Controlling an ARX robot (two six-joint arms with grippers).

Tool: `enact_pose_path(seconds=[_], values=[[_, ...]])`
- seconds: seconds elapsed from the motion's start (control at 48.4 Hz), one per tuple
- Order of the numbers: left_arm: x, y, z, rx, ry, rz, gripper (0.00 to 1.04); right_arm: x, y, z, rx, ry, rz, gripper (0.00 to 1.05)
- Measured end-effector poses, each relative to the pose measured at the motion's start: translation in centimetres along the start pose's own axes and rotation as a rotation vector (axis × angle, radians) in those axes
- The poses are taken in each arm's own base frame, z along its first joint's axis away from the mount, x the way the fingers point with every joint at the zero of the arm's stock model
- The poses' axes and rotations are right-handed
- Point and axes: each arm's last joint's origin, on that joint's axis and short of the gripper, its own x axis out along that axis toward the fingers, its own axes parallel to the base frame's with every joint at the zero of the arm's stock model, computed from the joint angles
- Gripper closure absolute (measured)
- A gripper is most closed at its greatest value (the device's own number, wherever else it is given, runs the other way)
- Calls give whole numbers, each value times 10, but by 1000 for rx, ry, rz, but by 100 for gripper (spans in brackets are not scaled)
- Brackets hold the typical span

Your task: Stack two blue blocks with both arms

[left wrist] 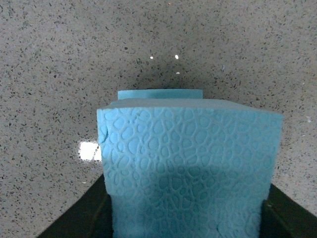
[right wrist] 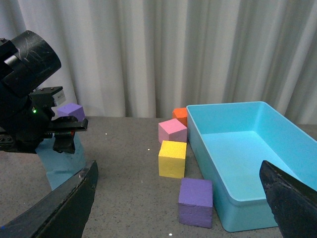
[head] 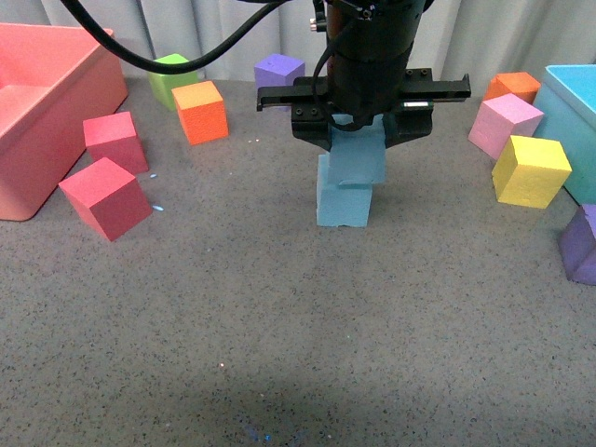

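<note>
the left gripper (head: 358,130) pinches the top blue block (head: 356,160). it looks to sit on the bottom blue block (head: 343,203), a bit crooked, in the middle of the table (head: 279,354) nearer the far edge. the right gripper (right wrist: 178,166) is spread wide and holds nothing. the 2 look stacked. i think only squaring up the top block and letting go are left.

Soft, even light from above, all views sharp, with one bright glare patch on the tabletop (left wrist: 49,74).
</note>
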Motion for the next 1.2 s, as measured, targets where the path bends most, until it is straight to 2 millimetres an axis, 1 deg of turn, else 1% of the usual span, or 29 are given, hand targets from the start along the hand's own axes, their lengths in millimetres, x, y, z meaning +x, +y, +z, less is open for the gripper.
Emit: enact_pose_path(seconds=[0.021, 0.103, 0.268, 0.289, 0.33, 0.351, 0.392, 0.475, 0.558, 0.681, 0.702, 0.723, 0.764, 0.785, 0.805, 0.826, 0.847, 0.867, 0.888, 0.929, 1.012, 1.053, 1.094, 1.136, 1.156, 1.198], values=[[0, 0, 0, 2, -2, 4, 49, 0, 0, 0, 0, 0, 0, 10], [1, 0, 0, 0, -7, 10, 38, 0, 0, 0, 0, 0, 0, 10], [1, 1, 0, -2, -11, 14, 18, 0, 0, 0, 0, 0, 0, 10], [2, 1, -1, -1, -10, 15, 13, 0, 0, 0, 0, 0, 0, 10], [2, 1, -2, 0, -7, 15, 6, 0, 0, 0, 0, 0, 0, 10], [1, 2, -2, 0, -5, 13, 5, 0, 0, 0, 0, 0, 0, 10], [0, 2, -3, 0, -2, 9, 7, 0, 0, 0, 0, 0, 0, 10], [-7, 4, -3, -4, -9, -5, 7, 0, 0, 0, 0, 0, 0, 10], [-23, 6, -1, -13, -36, -34, 7, 0, 0, 0, 0, 0, 0, 10], [-56, 13, 2, -32, -98, -63, 7, 0, 0, 0, 0, 0, 0, 10], [-60, 14, 3, -15, -135, -54, 8, 0, 0, 0, 0, 0, 0, 10], [-61, 16, 3, -2, -223, -36, 11, 0, 0, 0, 0, 0, 0, 10], [-63, 26, 1, 28, -451, 24, 20, 0, 0, 0, 0, 0, 0, 10], [-64, 32, -3, 29, -526, 42, 23, 0, 0, 0, 0, 0, 1, 10], [-66, 44, -11, 57, -619, 58, 29, 0, 0, 0, 0, 0, 0, 10], [-67, 53, -16, 66, -673, 56, 32, 0, 0, 0, 0, 0, 0, 10], [-70, 68, -24, 61, -759, 47, 38, 0, 0, 0, 0, 0, -1, 10], [-73, 78, -29, 54, -819, 39, 41, 0, 0, 0, 0, 0, -2, 10], [-78, 93, -37, 46, -898, 32, 47, 0, 0, 0, 0, 0, -2, 10], [-91, 117, -50, 33, -985, 29, 56, 0, 0, 0, 0, 0, -2, 10], [-112, 154, -75, 25, -1059, 44, 74, 0, 0, 0, 0, 0, -2, 10], [-118, 165, -83, 28, -1062, 50, 81, 0, 0, 0, 0, 0, 1, 10], [-120, 176, -96, 39, -1047, 52, 88, 0, 0, 0, 0, 0, 1, 10], [-122, 189, -111, 50, -1029, 55, 99, 0, 0, 0, 0, 0, 1, 10], [-123, 193, -115, 51, -1023, 56, 101, 0, 0, 0, 0, 0, 0, 10], [-126, 201, -125, 59, -1014, 56, 101, 0, 0, 0, 0, 0, 0, 10]])
